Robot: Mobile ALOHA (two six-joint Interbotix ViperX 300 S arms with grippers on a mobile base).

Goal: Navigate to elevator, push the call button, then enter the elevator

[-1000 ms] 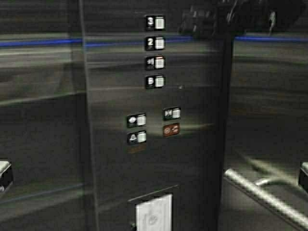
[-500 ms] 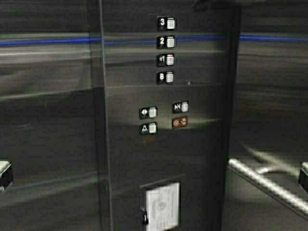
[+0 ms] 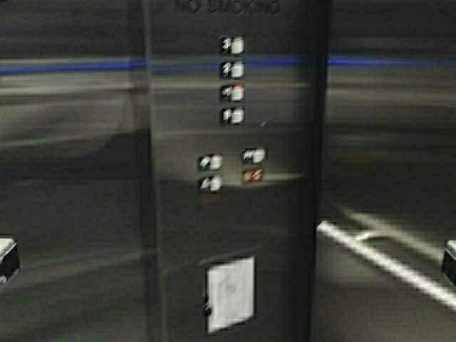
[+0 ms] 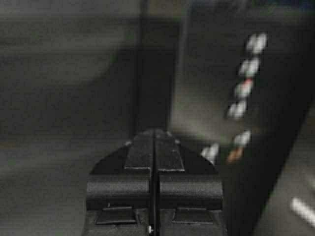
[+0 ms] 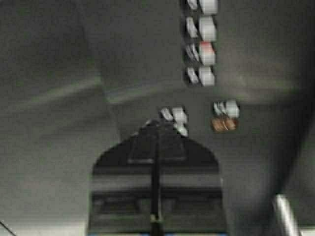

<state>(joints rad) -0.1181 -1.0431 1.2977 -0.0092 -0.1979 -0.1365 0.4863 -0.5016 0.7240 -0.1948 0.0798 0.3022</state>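
I am inside the elevator, facing its brushed steel wall (image 3: 71, 178). A steel control panel (image 3: 235, 228) carries a column of floor buttons (image 3: 231, 80) and several more buttons (image 3: 231, 169) below it. The panel also shows in the left wrist view (image 4: 216, 98) and the right wrist view (image 5: 147, 59). My left gripper (image 4: 155, 132) is shut and empty, held away from the wall. My right gripper (image 5: 156, 123) is shut and empty, pointing toward the panel's lower buttons (image 5: 174, 118). The call button is out of view.
A round steel handrail (image 3: 385, 260) runs along the right wall. A white notice plate (image 3: 230, 293) sits low on the panel, and "NO SMOKING" lettering (image 3: 228, 6) is at its top. A blue light strip (image 3: 71, 65) crosses the walls.
The robot has moved: the panel slid right, then back left, and now looks slightly smaller, with the lettering above the buttons in view. The dark shape at the top is gone.
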